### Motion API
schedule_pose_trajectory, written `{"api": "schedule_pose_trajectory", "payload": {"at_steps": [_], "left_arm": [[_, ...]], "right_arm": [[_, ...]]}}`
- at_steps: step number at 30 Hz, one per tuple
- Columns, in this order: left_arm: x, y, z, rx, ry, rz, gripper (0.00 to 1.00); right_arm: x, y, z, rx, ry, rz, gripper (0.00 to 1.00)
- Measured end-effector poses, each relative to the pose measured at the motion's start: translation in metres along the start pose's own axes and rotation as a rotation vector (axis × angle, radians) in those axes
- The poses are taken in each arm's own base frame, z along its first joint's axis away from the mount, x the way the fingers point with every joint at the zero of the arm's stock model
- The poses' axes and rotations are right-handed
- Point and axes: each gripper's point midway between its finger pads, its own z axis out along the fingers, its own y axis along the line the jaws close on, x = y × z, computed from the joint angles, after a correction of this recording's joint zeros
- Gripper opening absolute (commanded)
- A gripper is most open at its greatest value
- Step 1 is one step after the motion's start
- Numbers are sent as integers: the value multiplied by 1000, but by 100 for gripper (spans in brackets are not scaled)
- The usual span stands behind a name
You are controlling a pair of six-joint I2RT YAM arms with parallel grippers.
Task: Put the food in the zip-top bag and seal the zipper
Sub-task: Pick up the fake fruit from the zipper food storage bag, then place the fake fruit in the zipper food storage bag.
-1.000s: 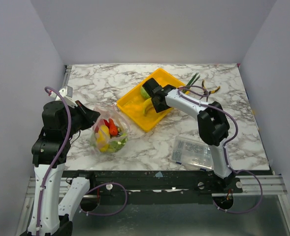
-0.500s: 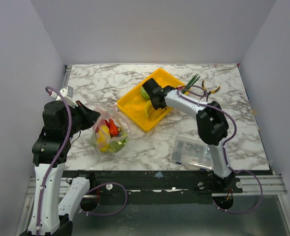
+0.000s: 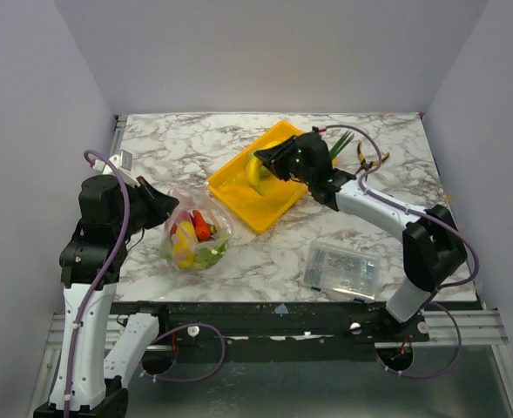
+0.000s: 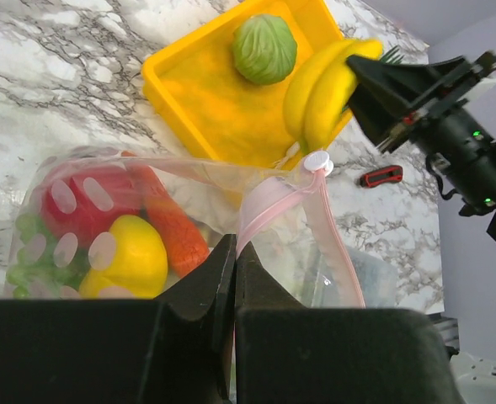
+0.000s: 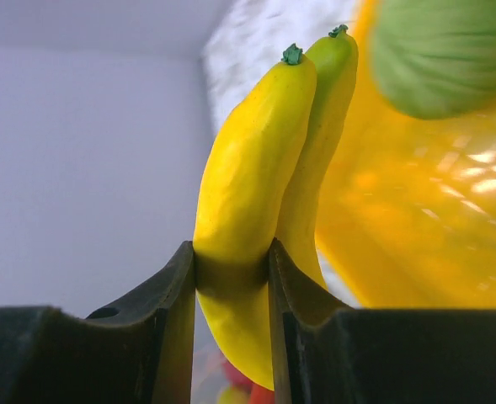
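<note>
The clear zip-top bag (image 3: 195, 235) lies at the left with a red tomato (image 4: 79, 202), a yellow piece (image 4: 130, 257), an orange-red piece (image 4: 176, 236) and green leafy bits inside. My left gripper (image 3: 163, 209) is shut on the pink zipper (image 4: 269, 202) at the bag's mouth and holds it up and open (image 4: 234, 249). My right gripper (image 3: 269, 164) is shut on the yellow bananas (image 5: 256, 194) and holds them above the yellow tray (image 3: 239, 196); the bananas also show in the left wrist view (image 4: 319, 93). A green leafy ball (image 4: 264, 48) stays in the tray.
A leek (image 3: 341, 139) lies in the tray with its green leaves sticking out over the edge, and yellow-handled pliers (image 3: 371, 159) lie outside it at the back right. A rigid clear box of small parts (image 3: 339, 268) sits near the front right. A red utility knife (image 4: 382, 176) lies beyond the bag.
My right gripper has lifted the bananas out of the yellow tray and the right arm's elbow has swung out to the right. The left gripper and the bag have stayed put.
</note>
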Motion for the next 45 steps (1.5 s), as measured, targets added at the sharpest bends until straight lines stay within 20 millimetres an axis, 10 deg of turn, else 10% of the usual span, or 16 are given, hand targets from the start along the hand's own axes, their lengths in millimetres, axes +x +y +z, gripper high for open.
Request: {"api": "schedule_pose_trajectory", "payload": {"at_steps": [10, 24, 33, 45], "left_arm": [[1, 1, 3, -5, 11, -4, 0], [4, -3, 4, 16, 33, -17, 0], [5, -5, 3, 28, 40, -20, 0], [5, -7, 1, 36, 34, -23, 0]], "right_arm": [[21, 139, -101, -834, 330, -136, 0], [116, 195, -235, -1231, 489, -239, 0], [157, 147, -203, -1069, 387, -212, 0], [172, 139, -189, -885, 214, -112, 0]]}}
